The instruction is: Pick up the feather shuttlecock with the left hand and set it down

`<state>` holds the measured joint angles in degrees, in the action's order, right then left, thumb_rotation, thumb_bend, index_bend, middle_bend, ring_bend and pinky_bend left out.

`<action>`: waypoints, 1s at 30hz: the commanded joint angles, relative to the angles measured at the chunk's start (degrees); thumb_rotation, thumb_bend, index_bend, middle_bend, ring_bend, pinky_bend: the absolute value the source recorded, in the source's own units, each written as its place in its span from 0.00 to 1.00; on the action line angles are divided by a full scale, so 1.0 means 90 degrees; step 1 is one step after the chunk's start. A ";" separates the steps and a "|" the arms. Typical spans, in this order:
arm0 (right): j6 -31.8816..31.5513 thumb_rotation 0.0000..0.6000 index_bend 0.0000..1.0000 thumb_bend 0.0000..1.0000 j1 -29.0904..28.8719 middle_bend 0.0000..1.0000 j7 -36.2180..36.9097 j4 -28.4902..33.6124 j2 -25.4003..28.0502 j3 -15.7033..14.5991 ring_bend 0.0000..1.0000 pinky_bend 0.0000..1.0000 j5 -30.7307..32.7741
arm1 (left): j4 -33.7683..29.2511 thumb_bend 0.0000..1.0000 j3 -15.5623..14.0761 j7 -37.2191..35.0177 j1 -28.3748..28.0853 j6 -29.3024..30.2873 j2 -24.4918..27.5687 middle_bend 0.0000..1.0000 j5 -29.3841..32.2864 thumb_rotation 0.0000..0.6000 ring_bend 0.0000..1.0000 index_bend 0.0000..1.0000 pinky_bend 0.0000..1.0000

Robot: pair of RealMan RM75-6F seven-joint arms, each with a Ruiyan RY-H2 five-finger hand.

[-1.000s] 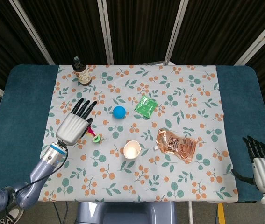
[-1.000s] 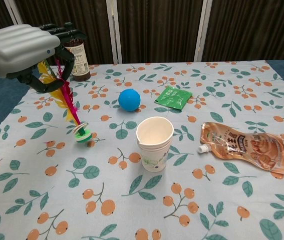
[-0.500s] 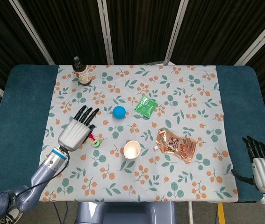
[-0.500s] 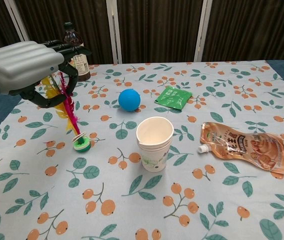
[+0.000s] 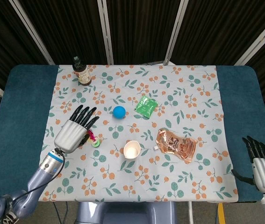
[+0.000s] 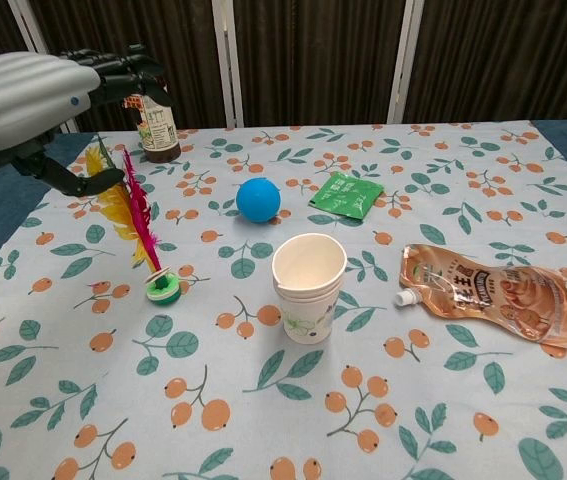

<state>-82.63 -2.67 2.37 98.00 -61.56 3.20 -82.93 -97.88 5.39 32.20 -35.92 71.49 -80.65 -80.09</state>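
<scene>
The feather shuttlecock (image 6: pixel 148 235) stands on the floral cloth on its green base, its pink and yellow feathers leaning up and to the left. In the head view the shuttlecock (image 5: pixel 94 139) peeks out beside my left hand (image 5: pixel 74 129). My left hand (image 6: pixel 25 95) hovers above and to the left of the feathers with its fingers stretched out and its thumb tip close to the yellow feather, holding nothing. My right hand (image 5: pixel 261 161) hovers at the table's right front edge, fingers apart and empty.
A brown bottle (image 6: pixel 153 125) stands at the back left behind my left hand. A blue ball (image 6: pixel 258 199), a green packet (image 6: pixel 347 194), stacked paper cups (image 6: pixel 309 285) and an orange spouted pouch (image 6: pixel 488 290) lie to the right of the shuttlecock.
My left hand lowered the shuttlecock until its base sat on the cloth, then let go of the feathers and lifted up and to the left with its fingers spread.
</scene>
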 commanded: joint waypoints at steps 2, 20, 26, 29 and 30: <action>0.0003 1.00 0.00 0.10 -0.0001 0.00 -0.0007 -0.0009 -0.0002 -0.0005 0.00 0.00 -0.0008 | -0.0335 0.36 -0.0006 -0.0276 0.0332 0.0481 0.0150 0.00 -0.0123 1.00 0.00 0.12 0.00; 0.0025 1.00 0.00 0.10 -0.0005 0.00 -0.0199 0.0031 -0.0027 -0.0027 0.00 0.00 0.0007 | -0.0530 0.24 -0.0986 -0.1578 0.2644 0.2672 0.1630 0.00 -0.0630 1.00 0.00 0.11 0.00; 0.0025 1.00 0.00 0.10 -0.0011 0.00 -0.0235 0.0036 -0.0039 -0.0041 0.00 0.00 -0.0029 | -0.0068 0.24 -0.1186 -0.1862 0.3065 0.2827 0.1621 0.00 -0.0735 1.00 0.00 0.09 0.00; 0.0034 1.00 0.00 0.10 -0.0022 0.00 -0.0225 0.0014 -0.0037 -0.0054 0.00 0.00 -0.0070 | 0.0099 0.24 -0.1205 -0.1940 0.3223 0.2934 0.1587 0.00 -0.0866 1.00 0.00 0.09 0.00; 0.0030 1.00 0.00 0.10 -0.0023 0.00 -0.0220 0.0013 -0.0038 -0.0054 0.00 0.00 -0.0081 | 0.0116 0.24 -0.1194 -0.1970 0.3250 0.2928 0.1580 0.00 -0.0868 1.00 0.00 0.09 0.00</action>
